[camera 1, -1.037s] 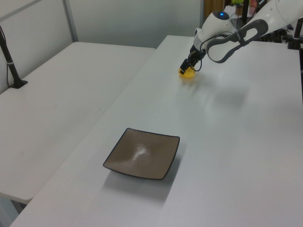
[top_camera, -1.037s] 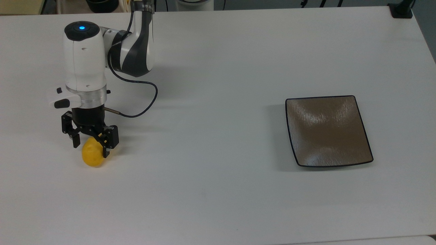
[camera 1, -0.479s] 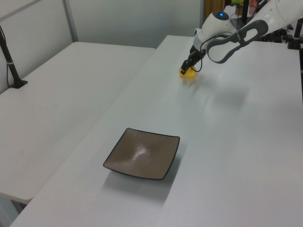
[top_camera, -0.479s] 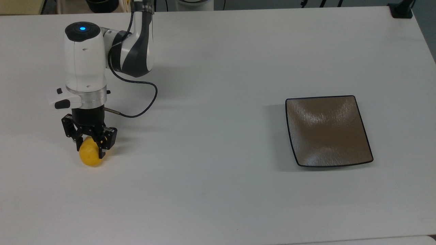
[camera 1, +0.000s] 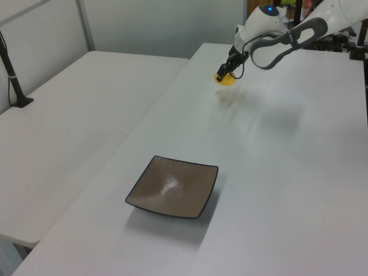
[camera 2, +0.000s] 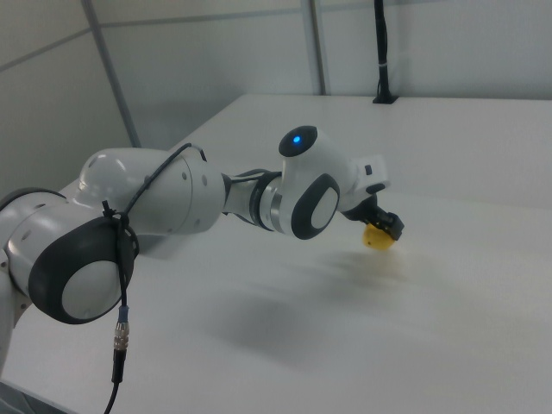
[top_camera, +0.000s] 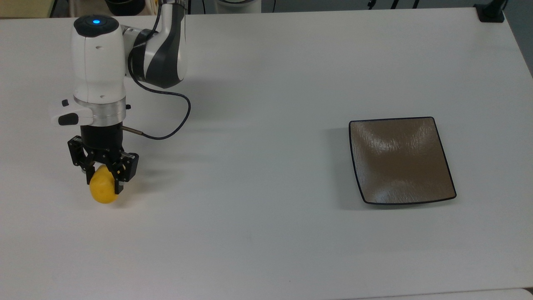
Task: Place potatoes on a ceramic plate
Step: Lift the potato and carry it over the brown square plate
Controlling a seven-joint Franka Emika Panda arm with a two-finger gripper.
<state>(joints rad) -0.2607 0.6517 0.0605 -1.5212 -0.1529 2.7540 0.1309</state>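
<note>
The pick-up looks done and the carry is what remains. The gripper (top_camera: pixel 102 178) has its black fingers (top_camera: pixel 118 183) closed in on either side of the yellow potato (top_camera: pixel 102 190), which sits between them with its lower half showing below the tips. In the left view the potato (camera 1: pixel 225 79) hangs above a soft shadow on the white counter (top_camera: pixel 258 233), so it seems to be clear of the surface, though from the top view alone the gap cannot be confirmed. The right view shows the same lump (camera 2: pixel 378 236) tucked under the gripper (camera 2: pixel 385 226) at the end of the arm's white wrist. The ceramic plate (top_camera: pixel 400 161) lies bare and well apart from the potato, far over at the top view's right, its brown-grey face catching the light and nothing resting on it. In the left view the plate (camera 1: pixel 172 187) sits near the camera with the arm far behind it. So, as I judge it, the grasp is secured, and what is left is the long traverse across the counter, the lowering over the plate's middle, and the release.
</note>
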